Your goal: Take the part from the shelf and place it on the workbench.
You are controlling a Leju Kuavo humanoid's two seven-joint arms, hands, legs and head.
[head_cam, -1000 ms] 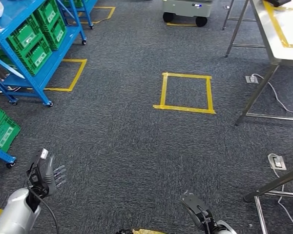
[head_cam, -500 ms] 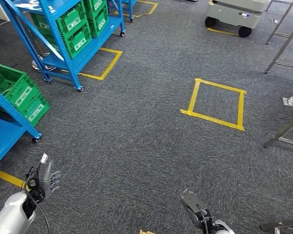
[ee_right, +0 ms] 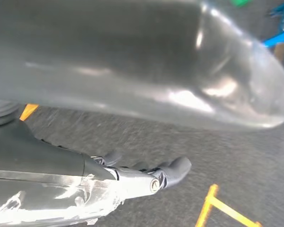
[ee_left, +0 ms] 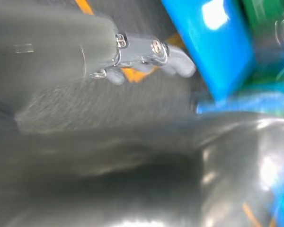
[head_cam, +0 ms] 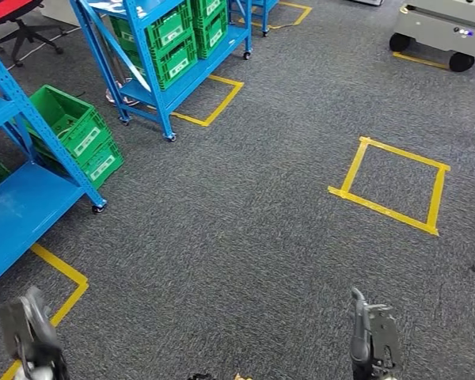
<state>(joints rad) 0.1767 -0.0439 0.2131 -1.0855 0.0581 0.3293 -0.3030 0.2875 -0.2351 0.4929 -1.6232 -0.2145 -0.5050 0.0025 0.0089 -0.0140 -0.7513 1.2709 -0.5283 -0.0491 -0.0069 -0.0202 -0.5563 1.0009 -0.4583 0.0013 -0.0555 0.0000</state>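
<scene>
Grey speckled carpet (head_cam: 241, 237) covers the floor, marked with a yellow tape square (head_cam: 393, 186) off to the right and another yellow tape outline (head_cam: 214, 99) beside the nearer of two blue metal shelf racks on castors (head_cam: 163, 87). That rack carries green plastic crates with white labels (head_cam: 175, 43) on its lower levels. A second blue rack (head_cam: 20, 190) stands at the left, with more green crates (head_cam: 77, 134) on the floor beside it and a bare blue shelf board nearest me. A grey wheeled cart (head_cam: 441, 32) sits at the far right. I cannot make out the part itself; at this range the crates' contents are too small to tell.

The robot's left hand (head_cam: 28, 332) hangs low at the left, near a yellow tape line; in the blurred left wrist view its fingers (ee_left: 173, 59) lie straight, holding nothing. The right hand (head_cam: 372, 340) hangs low at the right, fingers (ee_right: 169, 170) stretched out over the carpet, also with nothing in it.
</scene>
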